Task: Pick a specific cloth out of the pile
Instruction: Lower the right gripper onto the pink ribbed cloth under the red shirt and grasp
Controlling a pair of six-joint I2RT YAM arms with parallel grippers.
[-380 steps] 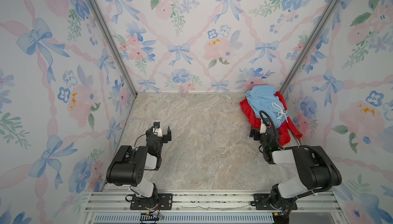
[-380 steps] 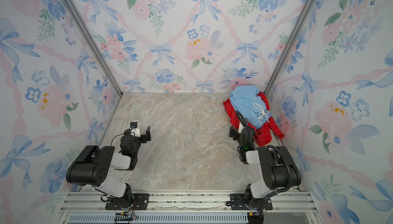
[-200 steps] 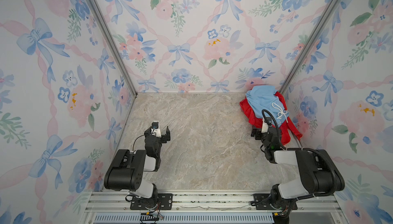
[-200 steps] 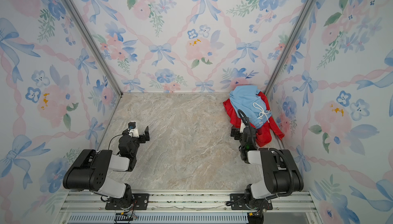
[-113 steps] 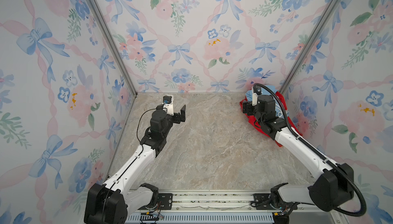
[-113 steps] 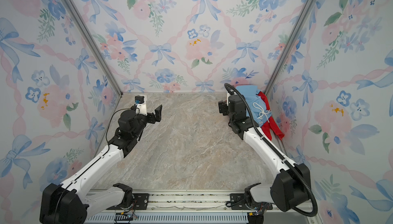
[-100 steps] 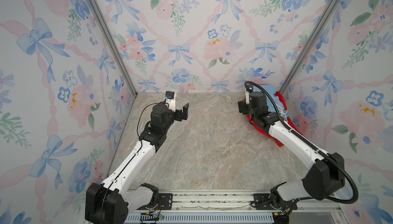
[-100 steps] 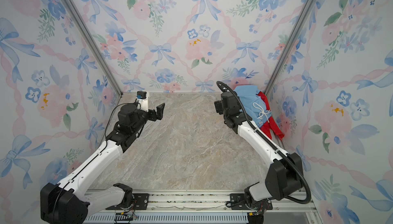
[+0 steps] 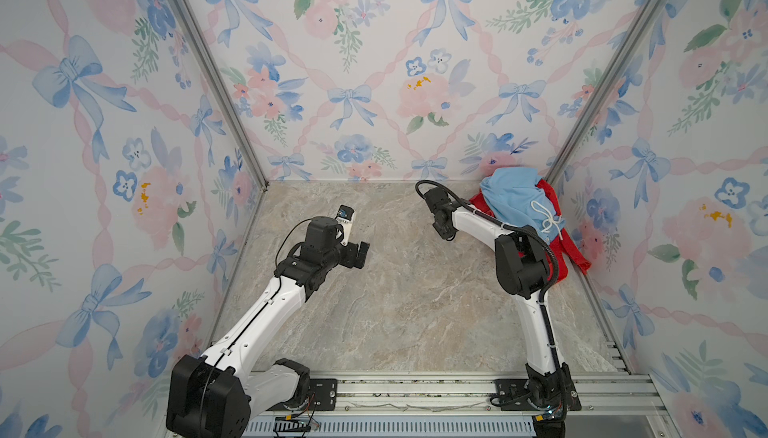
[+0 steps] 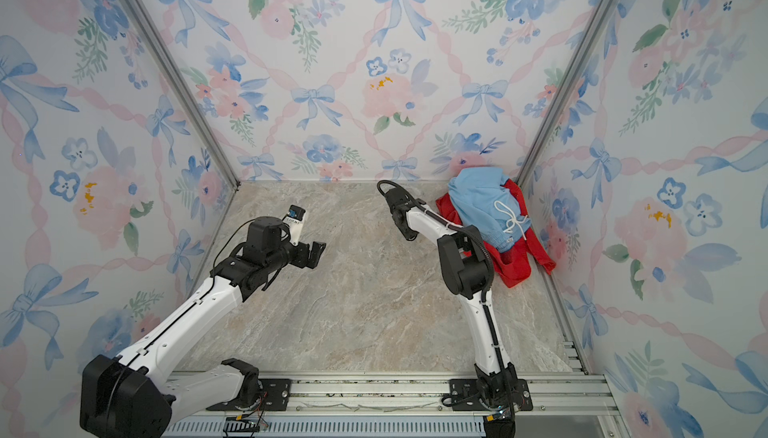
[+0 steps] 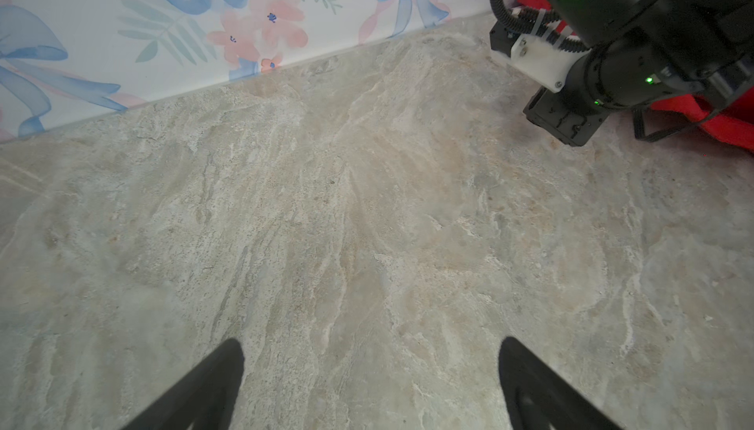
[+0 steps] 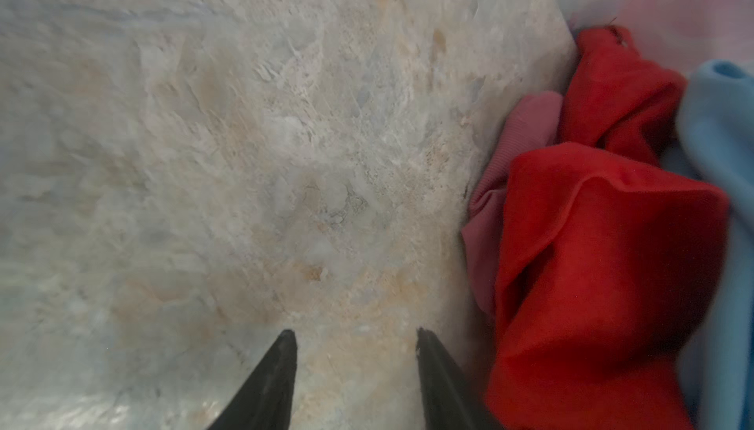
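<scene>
One pink cloth (image 12: pixel 524 130) (edge only) under pile (image 12: pixel 604 244)

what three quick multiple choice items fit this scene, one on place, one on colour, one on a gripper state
1. The pile sits: A far right corner; B near left corner; C centre.
2. The top garment is: A light blue; B green; C yellow.
3. The left gripper is: A shut on cloth; B open and empty; C out of view.
Answers: 1 A, both top views show it in the far right corner. 2 A, light blue shorts lie over the red cloth. 3 B, its jaws stand wide apart with nothing between.
</scene>
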